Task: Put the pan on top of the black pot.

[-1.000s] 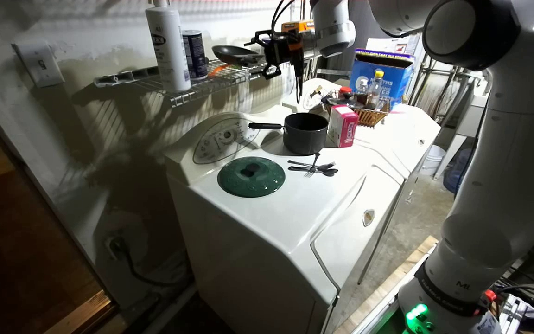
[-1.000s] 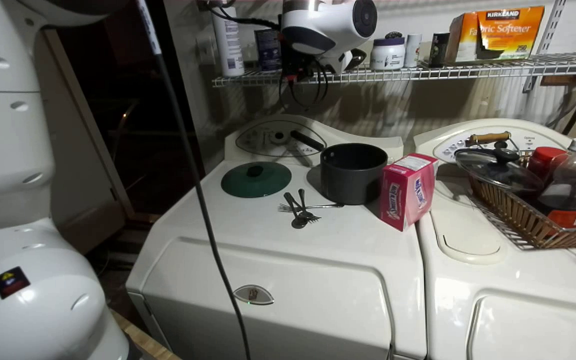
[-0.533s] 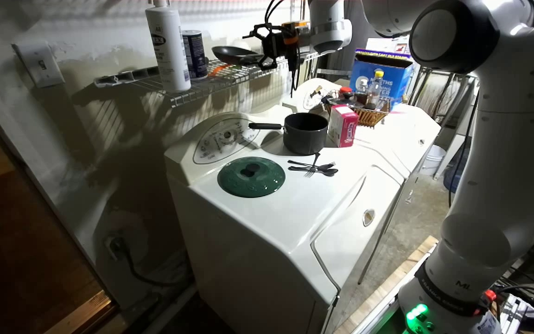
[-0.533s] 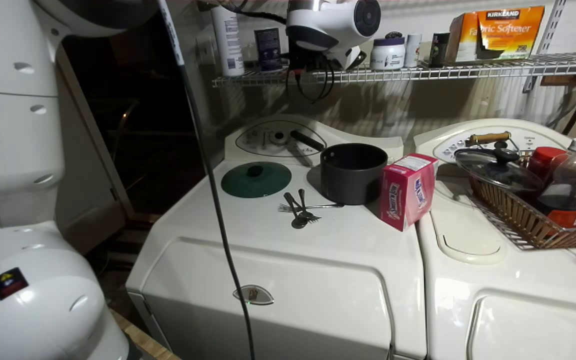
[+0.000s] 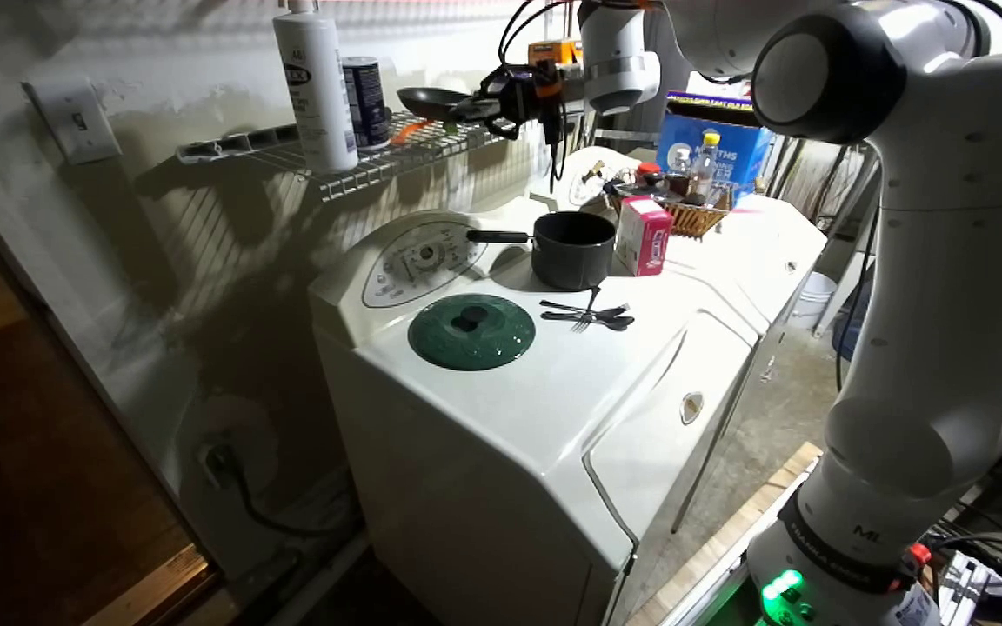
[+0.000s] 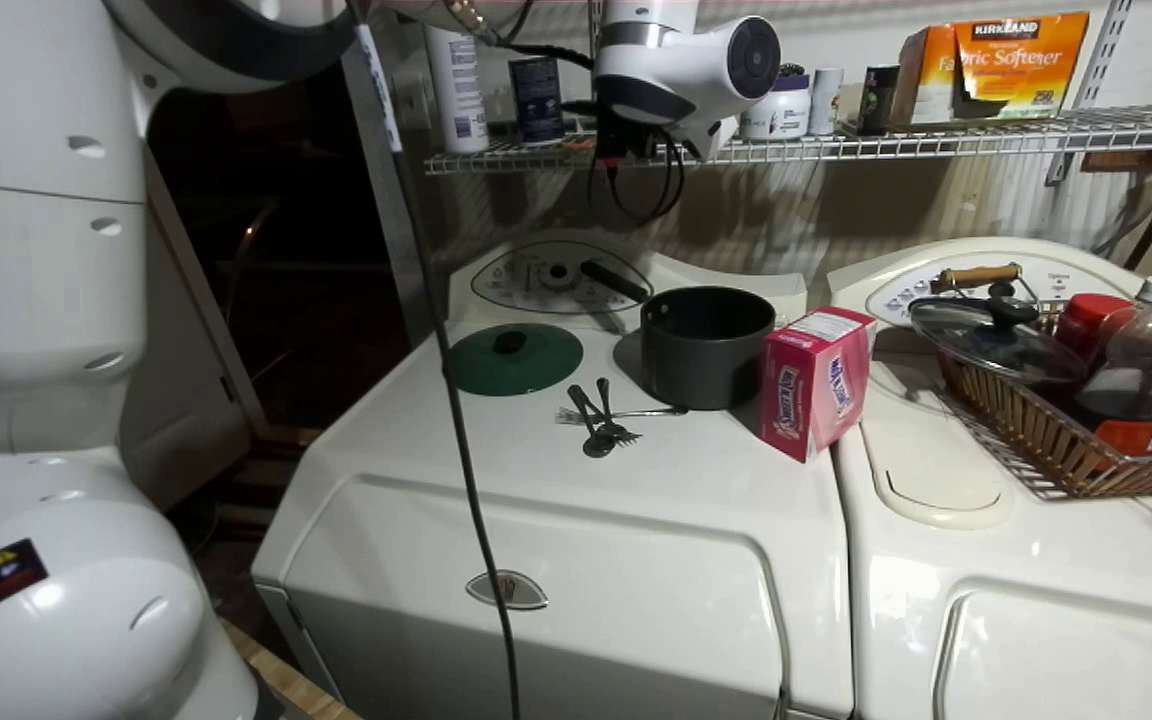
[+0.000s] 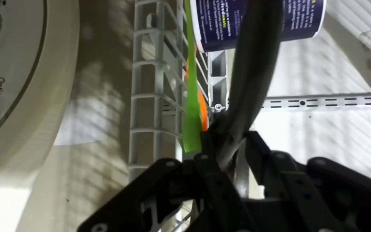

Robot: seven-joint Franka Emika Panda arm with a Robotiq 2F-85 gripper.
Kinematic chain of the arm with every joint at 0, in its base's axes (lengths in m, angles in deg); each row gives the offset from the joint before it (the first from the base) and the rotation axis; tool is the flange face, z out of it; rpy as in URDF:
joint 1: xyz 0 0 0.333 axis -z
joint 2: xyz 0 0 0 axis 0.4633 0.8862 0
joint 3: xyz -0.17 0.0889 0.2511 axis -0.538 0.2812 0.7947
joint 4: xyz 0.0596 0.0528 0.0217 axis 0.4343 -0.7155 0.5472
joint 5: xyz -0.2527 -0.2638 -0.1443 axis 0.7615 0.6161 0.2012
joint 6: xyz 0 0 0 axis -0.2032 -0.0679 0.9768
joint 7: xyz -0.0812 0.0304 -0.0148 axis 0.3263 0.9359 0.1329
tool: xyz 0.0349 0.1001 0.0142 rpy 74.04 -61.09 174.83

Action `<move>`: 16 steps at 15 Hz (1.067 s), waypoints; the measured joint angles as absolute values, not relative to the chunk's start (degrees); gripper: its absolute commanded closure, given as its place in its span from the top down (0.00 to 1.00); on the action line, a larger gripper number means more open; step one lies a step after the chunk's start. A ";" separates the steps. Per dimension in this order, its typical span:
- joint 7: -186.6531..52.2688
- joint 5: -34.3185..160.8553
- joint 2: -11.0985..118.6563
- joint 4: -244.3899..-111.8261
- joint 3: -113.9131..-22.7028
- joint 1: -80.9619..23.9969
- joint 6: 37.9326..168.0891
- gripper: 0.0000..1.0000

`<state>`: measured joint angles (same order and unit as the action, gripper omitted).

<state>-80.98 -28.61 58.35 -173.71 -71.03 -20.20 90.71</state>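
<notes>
The dark shallow pan (image 5: 428, 99) rests up on the wire shelf, its handle pointing out toward my gripper (image 5: 490, 106). In the wrist view the pan (image 7: 254, 64) is a dark, curved, blurred shape close to the camera. Its handle runs between the fingertips of my gripper (image 7: 228, 139), which look closed against both sides of it. Below, on the white washer top, the black pot (image 6: 706, 355) stands upright, its handle toward the control panel and its opening uncovered. My wrist hides most of the pan in an exterior view.
The wire shelf (image 5: 257, 149) also holds a tall white bottle (image 5: 318, 96) and a dark blue can (image 5: 366, 103). A green strip (image 7: 192, 129) lies near my left fingertip. Around the pot are a green lid (image 6: 513, 372), cutlery (image 6: 598, 418) and a pink box (image 6: 814, 385).
The arm has shifted, its wrist going right and slightly down in an exterior view. My gripper's fingers have gone from wide apart to closed around the pan's handle. The pot has not moved.
</notes>
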 measured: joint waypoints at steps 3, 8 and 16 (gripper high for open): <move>-79.59 -28.62 59.21 -173.30 -71.04 -19.93 90.71 0.13; -76.66 -28.20 59.41 -173.06 -71.03 -19.86 90.71 0.54; -72.15 -26.31 59.39 -172.28 -70.80 -19.91 90.55 1.00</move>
